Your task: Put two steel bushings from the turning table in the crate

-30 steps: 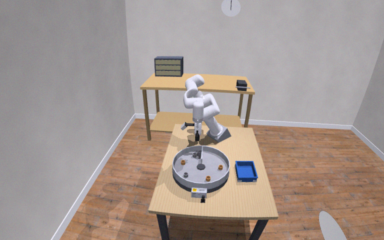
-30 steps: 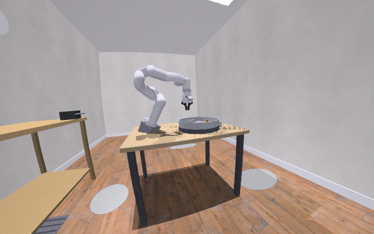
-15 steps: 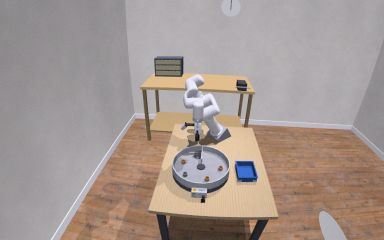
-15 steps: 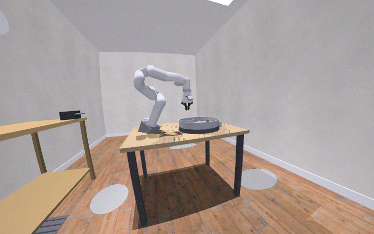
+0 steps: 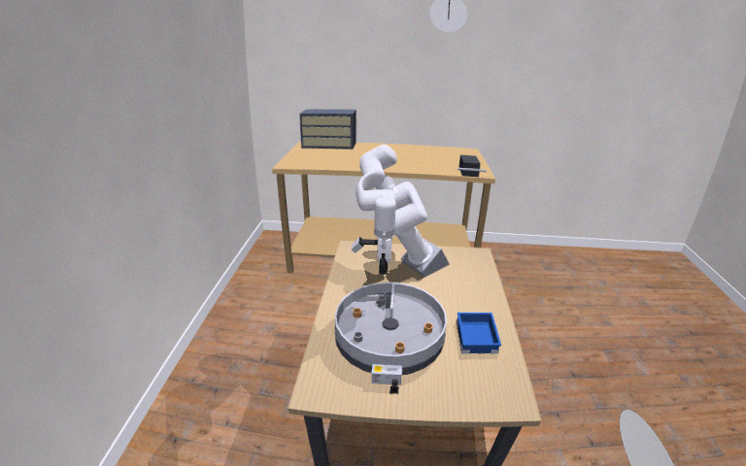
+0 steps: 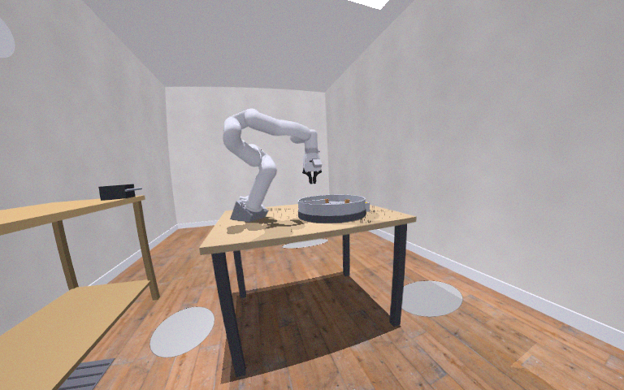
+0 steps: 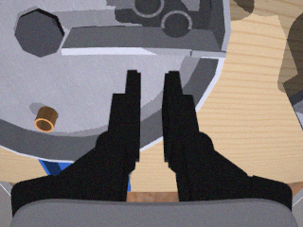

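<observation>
Wooden tabletop [image 5: 452, 392] [image 6: 266, 236] [image 7: 256, 142] showed between turning table [image 5: 365, 351] [image 6: 330, 210] [image 7: 85, 141] and crate [image 5: 478, 332] [image 7: 53, 167]. Claw [image 5: 383, 272] [image 6: 312, 182] [image 7: 151, 90] hung above rim height, slightly spread, holding nothing. Steel bushings [image 5: 357, 336] [image 7: 176, 33] sat inside the turning table's wall.

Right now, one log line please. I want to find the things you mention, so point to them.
claw [image 5: 383, 272] [image 6: 312, 182] [image 7: 151, 90]: empty, partly open, above table | crate [image 5: 478, 332]: empty | bushings: on turntable [image 5: 349, 338] [image 6: 330, 208] [image 7: 95, 95]

Wrist close overhead, 2 distant room views
</observation>
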